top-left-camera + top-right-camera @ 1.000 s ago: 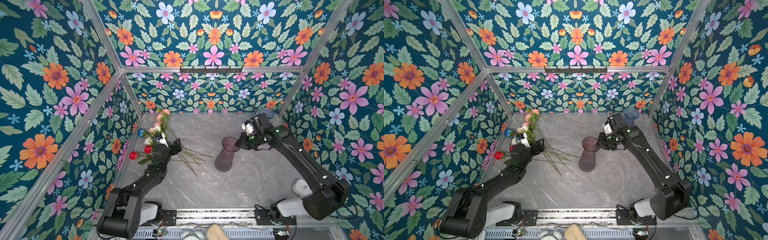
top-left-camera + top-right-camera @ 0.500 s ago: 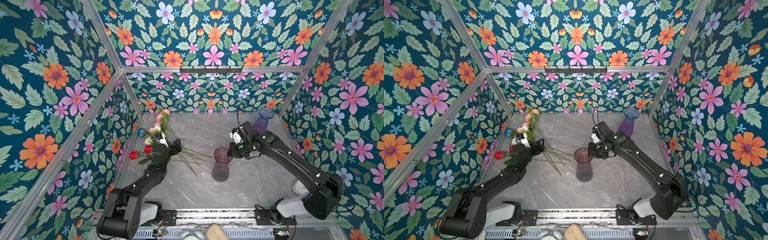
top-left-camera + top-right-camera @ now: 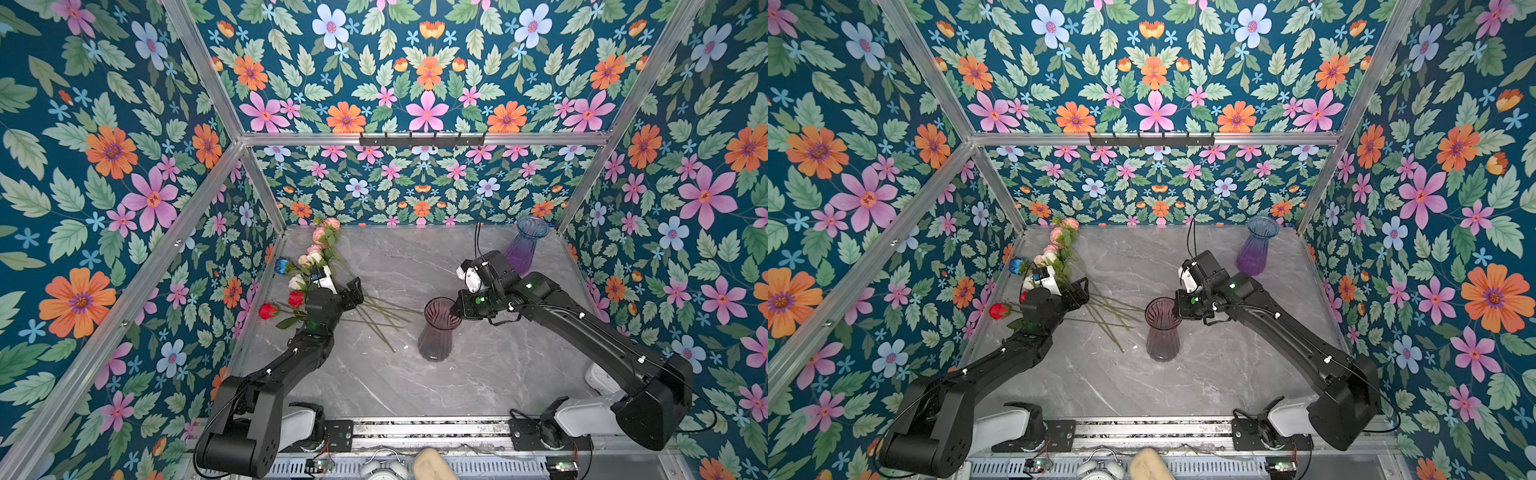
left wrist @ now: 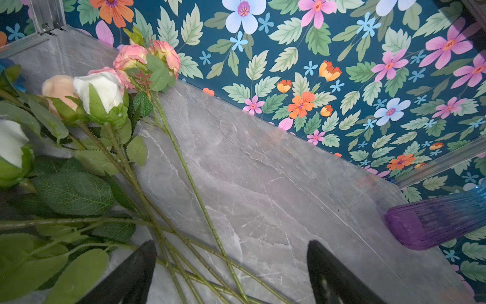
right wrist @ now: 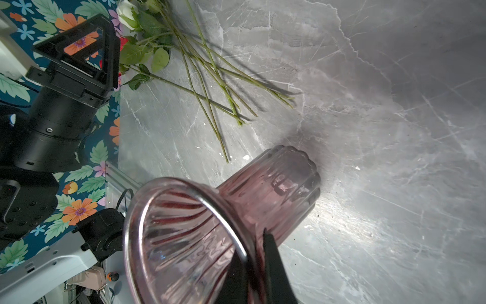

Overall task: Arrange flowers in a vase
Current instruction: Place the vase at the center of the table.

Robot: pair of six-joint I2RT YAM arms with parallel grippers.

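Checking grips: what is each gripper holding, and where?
The right gripper pinches the pink vase by its rim; the left gripper is open and holds nothing.

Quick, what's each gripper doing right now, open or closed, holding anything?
Left gripper: open, holding nothing, over the flower stems.
Right gripper: shut on the rim of the pink vase.

In both top views the left arm [image 3: 320, 309] is covering several blooms and stems of the flowers [image 3: 318, 253]. In the right wrist view the picture's edge is cutting off the right fingers [image 5: 274, 265] and the mouth of the pink vase [image 5: 276, 184], and in the left wrist view it is cutting off the purple vase [image 4: 441, 221].
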